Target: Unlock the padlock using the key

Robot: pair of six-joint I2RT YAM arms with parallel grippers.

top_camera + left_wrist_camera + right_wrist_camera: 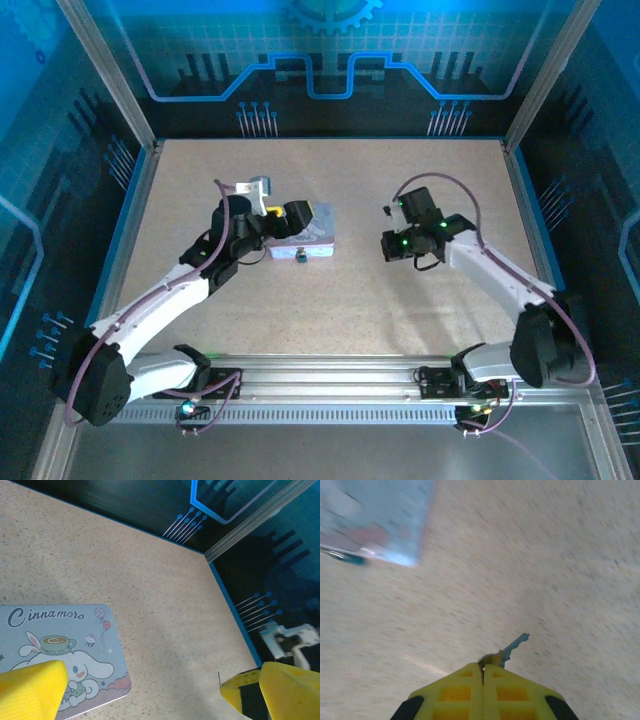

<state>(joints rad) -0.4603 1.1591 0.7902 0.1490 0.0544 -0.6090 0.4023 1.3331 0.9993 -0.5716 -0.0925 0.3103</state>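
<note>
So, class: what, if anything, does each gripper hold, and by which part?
The right gripper pinches the small grey metal key by its head, blade sticking out. The left gripper is open, holding nothing.

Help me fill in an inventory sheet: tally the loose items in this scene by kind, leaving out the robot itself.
Tin: 1
Padlock: 1
Key: 1
Total: 3

The key (514,646) is pinched between right fingers (455,692); padlock (300,255) at tin's (321,238) front.
</note>
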